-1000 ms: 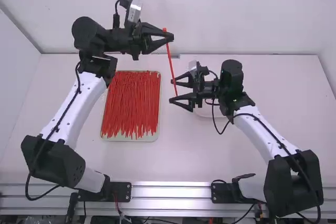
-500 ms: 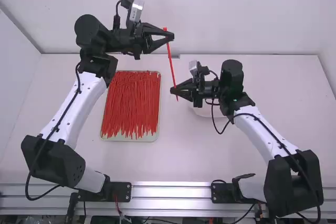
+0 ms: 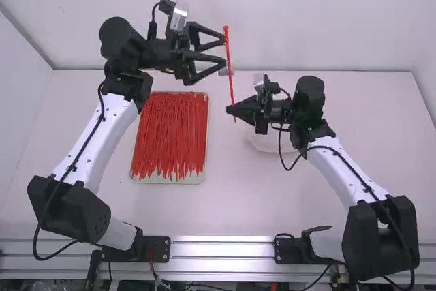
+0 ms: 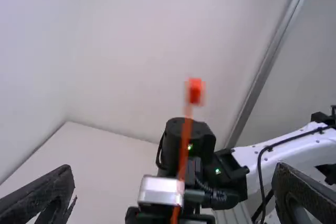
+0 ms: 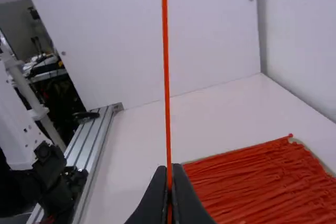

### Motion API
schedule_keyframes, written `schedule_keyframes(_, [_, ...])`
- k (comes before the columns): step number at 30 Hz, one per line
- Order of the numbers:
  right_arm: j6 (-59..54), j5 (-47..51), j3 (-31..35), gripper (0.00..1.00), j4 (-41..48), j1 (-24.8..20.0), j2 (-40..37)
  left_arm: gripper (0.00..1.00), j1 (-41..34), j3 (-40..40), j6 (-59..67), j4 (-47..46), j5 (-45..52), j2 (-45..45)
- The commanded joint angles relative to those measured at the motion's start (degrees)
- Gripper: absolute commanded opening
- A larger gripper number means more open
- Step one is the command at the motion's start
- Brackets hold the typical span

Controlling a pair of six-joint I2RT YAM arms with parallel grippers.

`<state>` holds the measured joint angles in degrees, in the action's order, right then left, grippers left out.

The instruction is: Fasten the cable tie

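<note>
Left arm raised high, forearm level, left gripper [image 3: 223, 54] pointing sideways toward the right arm. Its black fingers [image 4: 44, 198] are spread wide and touch nothing. Right arm is bent at the elbow, wrist lifted off the white table [image 3: 381, 110], right gripper [image 3: 234, 108] pointing back at the left one. Its fingers [image 5: 156, 192] are pinched together on the lower end of a thin red plastic cable tie [image 3: 229, 76]. The strap rises near-vertical from that pinch, tilted slightly, and passes through the gap between the left fingers, apart from both. Its square head [image 4: 195, 90] tops out just above the upper left finger and is blurred in the left wrist view. A short tip of strap shows below the right fingers; the clamped stretch is hidden between the pads. Below and to the side of both grippers, a flat beige tray [image 3: 170, 179] holds loose red cable ties [image 3: 170, 134] laid in one dense sheet; single ties are hard to pick out. A pale round object [image 3: 267, 144] sits on the table under the right wrist, partly covered by it; I cannot tell what it is.
</note>
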<state>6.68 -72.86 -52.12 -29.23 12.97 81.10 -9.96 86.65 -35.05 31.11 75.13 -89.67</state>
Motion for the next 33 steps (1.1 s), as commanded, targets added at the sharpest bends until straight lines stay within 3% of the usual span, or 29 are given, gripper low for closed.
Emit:
schedule_keyframes(1, [4.13, 0.04, -1.92, 0.0, -1.9, -1.84, 0.24, 0.99, 1.07, 1.36, 5.62, -1.51, 0.35, 0.17])
schedule_keyframes(12, [10.32, 6.56, -2.36, 0.0, -7.34, -7.23, 0.24, 0.99, 2.47, 1.33, 9.18, -7.37, -1.25, 0.17])
schedule_keyframes(17, [7.06, 13.09, -6.97, 0.0, 3.21, -8.09, 0.24, 0.99, 2.47, 1.18, 9.2, -7.1, -1.29, 0.17])
schedule_keyframes(21, [0.87, 23.89, -11.63, 0.0, 15.02, -7.48, 0.24, 0.99, 2.47, 1.18, 9.2, -7.58, -2.71, 0.17])
schedule_keyframes(25, [-2.6, 43.23, -15.08, 0.0, 25.0, -5.62, 0.24, 0.99, 2.47, 1.18, 10.03, -8.5, -4.26, 0.17])
schedule_keyframes(29, [-3.08, 56.39, -15.5, 0.0, 28.33, -3.56, 0.24, 0.99, 2.47, 1.18, 12.17, -8.79, -4.39, 0.17])
schedule_keyframes(33, [-1.29, 67.8, -15.41, 0.0, 31.76, -1.36, 0.24, 0.99, 2.47, 1.18, 13.05, -12.85, -11.39, 0.17])
